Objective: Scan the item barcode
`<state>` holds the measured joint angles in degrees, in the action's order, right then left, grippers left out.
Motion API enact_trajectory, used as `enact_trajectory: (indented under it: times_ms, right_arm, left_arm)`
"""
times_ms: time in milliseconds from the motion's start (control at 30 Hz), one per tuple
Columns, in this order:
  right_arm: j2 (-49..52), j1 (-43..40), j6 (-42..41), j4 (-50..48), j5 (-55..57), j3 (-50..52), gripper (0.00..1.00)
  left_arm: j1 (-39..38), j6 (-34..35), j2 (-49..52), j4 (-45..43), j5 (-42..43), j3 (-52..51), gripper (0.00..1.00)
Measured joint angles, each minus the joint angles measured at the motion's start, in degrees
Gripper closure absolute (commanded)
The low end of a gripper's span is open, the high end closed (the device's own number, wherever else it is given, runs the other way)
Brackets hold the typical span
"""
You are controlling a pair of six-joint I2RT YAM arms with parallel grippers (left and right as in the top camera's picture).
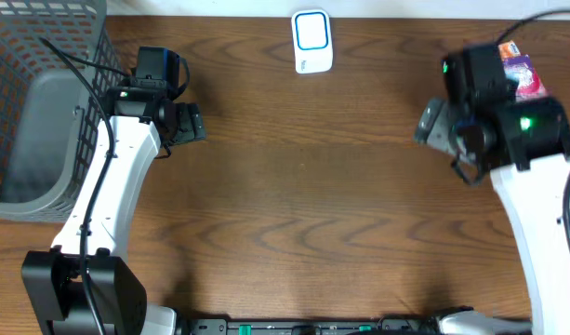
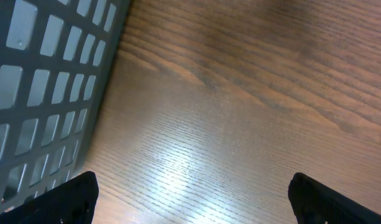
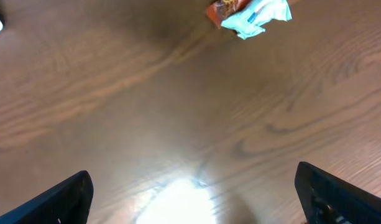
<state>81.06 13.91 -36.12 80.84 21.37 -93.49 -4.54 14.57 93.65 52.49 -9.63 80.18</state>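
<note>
Wooden table (image 1: 294, 186) bears grey basket (image 1: 15, 56) and white scanner (image 1: 312, 42); left claw (image 2: 190, 199) and right claw (image 3: 196, 199) gape.

We see a dark brown wood-grain table (image 1: 303, 186), a grey plastic lattice basket (image 1: 43, 102), a small white rectangular scanner (image 1: 312, 42) ringed in blue, and crinkled snack packets (image 3: 249, 14) in orange and pale teal.

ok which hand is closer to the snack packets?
Right. The right hand hangs open just short of the snack packets, which lie ahead of its fingers. The left hand is on the opposite side, beside the grey basket, far from them.
</note>
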Motion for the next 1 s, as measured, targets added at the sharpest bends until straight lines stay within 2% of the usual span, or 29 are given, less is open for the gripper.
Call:
enact_trajectory:
  times_ms: [467, 633, 1000]
  right_arm:
    - [-30.3, 4.7, 0.0, -13.4, 1.4, 30.4, 0.01]
    - [-35.2, 4.7, 0.0, -13.5, 1.4, 33.8, 0.01]
    - [-35.6, 4.7, 0.0, -13.4, 1.4, 34.0, 0.01]
  left_arm:
    - [0.0, 0.0, 0.0, 0.0, -0.2, 0.0, 0.02]
    - [0.0, 0.0, 0.0, 0.0, -0.2, 0.0, 0.02]
    - [0.0, 0.0, 0.0, 0.0, -0.2, 0.0, 0.02]
